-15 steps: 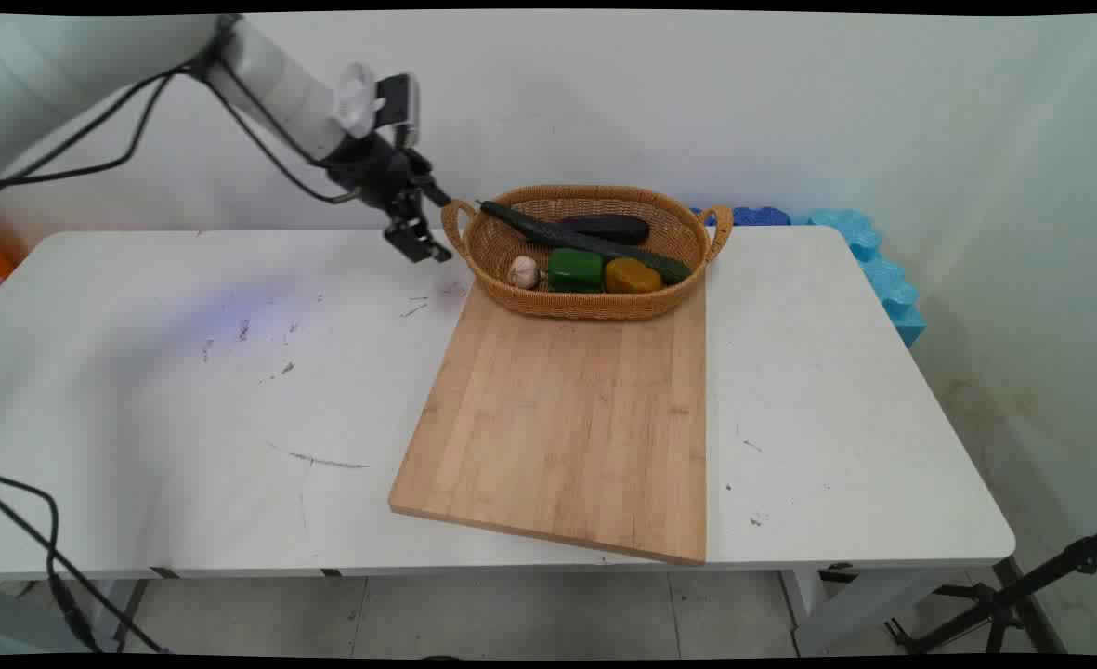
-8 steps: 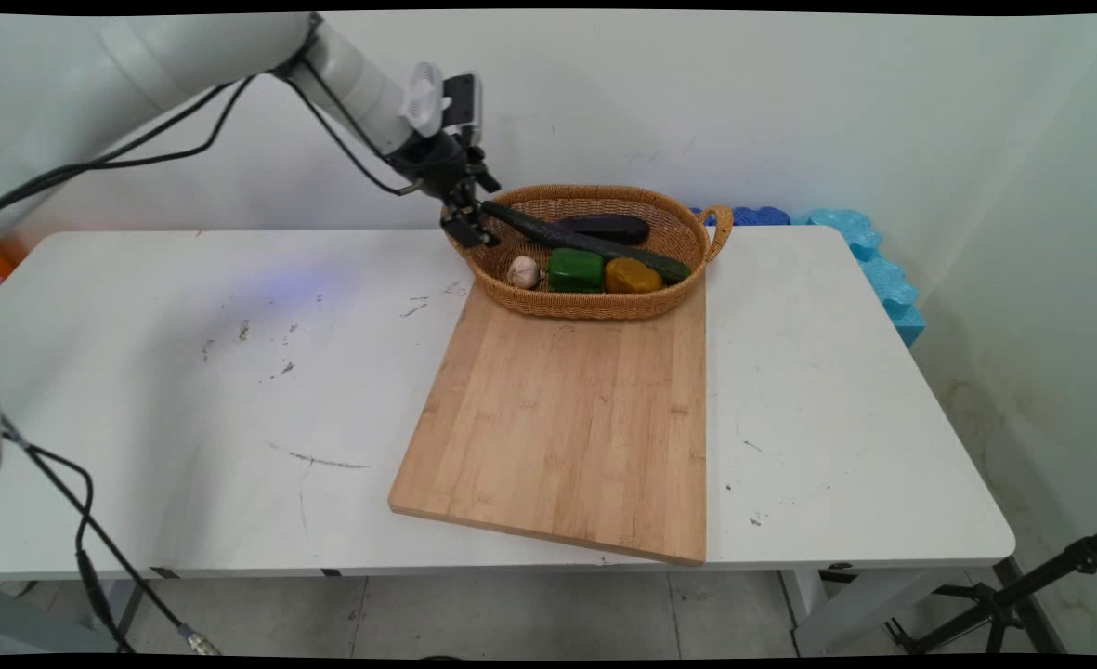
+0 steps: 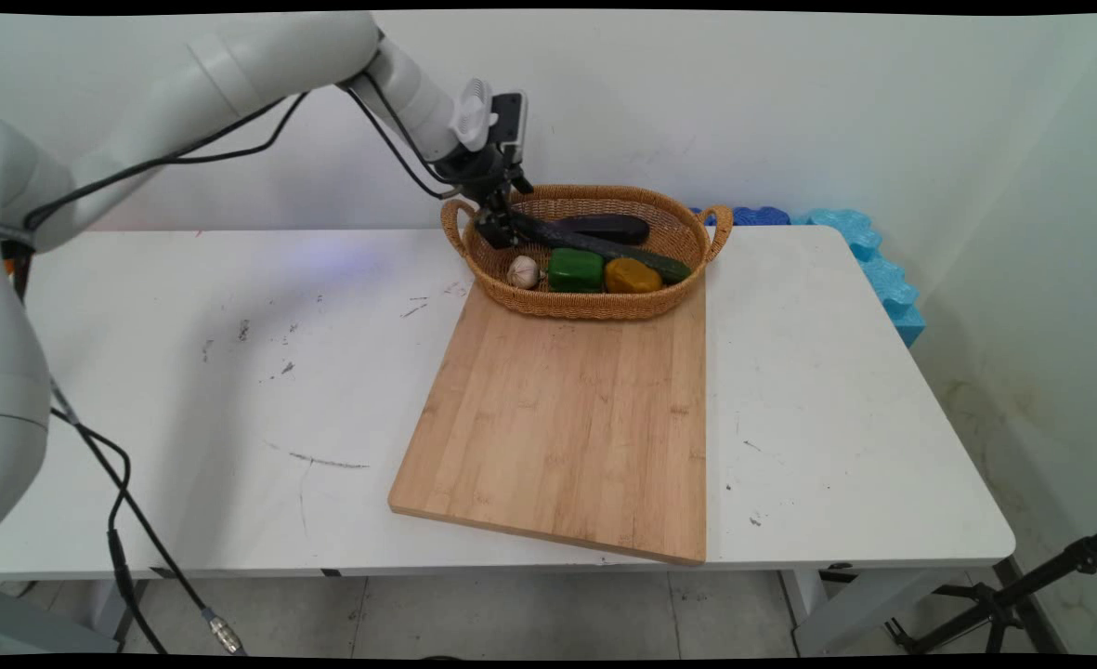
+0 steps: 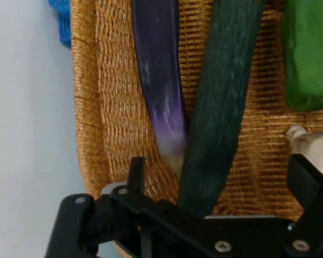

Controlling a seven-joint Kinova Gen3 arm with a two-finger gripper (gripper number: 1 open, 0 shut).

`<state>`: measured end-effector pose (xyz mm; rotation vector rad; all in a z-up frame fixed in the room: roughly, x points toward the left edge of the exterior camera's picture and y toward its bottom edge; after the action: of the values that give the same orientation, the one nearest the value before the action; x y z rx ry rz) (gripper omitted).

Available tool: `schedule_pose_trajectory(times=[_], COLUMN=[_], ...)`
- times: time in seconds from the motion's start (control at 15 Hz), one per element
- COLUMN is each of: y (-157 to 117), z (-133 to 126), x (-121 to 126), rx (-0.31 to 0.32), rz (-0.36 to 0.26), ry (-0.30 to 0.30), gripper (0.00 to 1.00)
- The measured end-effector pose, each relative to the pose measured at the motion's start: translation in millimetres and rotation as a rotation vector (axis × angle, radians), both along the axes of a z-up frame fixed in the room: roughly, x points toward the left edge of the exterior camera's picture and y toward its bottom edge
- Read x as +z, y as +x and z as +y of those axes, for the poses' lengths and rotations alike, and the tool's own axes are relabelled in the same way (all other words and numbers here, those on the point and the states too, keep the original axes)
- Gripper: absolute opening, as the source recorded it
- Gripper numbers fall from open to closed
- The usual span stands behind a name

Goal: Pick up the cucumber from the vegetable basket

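A woven basket [image 3: 594, 305] stands at the table's back, holding a long dark green cucumber [image 3: 622, 249], a purple eggplant [image 3: 611, 226], a garlic bulb [image 3: 524, 271], a green pepper [image 3: 575, 269] and a yellow pepper [image 3: 632, 276]. My gripper [image 3: 495, 229] hangs over the basket's left end, open, just above the cucumber's tip. In the hand view the cucumber [image 4: 220, 107] runs up between the spread fingers of the gripper [image 4: 220, 183], with the eggplant [image 4: 159, 80] beside it. The green pepper [image 4: 309, 54] and the garlic [image 4: 312, 148] lie to the right on the basket's weave [image 4: 113, 134].
A wooden cutting board [image 3: 567, 418] lies in front of the basket, touching its near side, bare. Blue foam blocks [image 3: 873, 260] sit behind the table's far right corner. A black tripod [image 3: 1022, 595] stands on the floor at the lower right.
The arm has swung right and a little down, carrying the gripper from beside the basket's left handle to over the basket's left end. Nothing in the basket has moved.
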<state>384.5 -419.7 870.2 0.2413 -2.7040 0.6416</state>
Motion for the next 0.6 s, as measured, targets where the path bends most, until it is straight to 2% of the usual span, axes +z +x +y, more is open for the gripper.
schedule_pose_trajectory(times=[0.6], y=[-20], z=[-26], x=[-20], rx=[-0.067], rz=[-0.052], ry=[-0.014], gripper=[1.0])
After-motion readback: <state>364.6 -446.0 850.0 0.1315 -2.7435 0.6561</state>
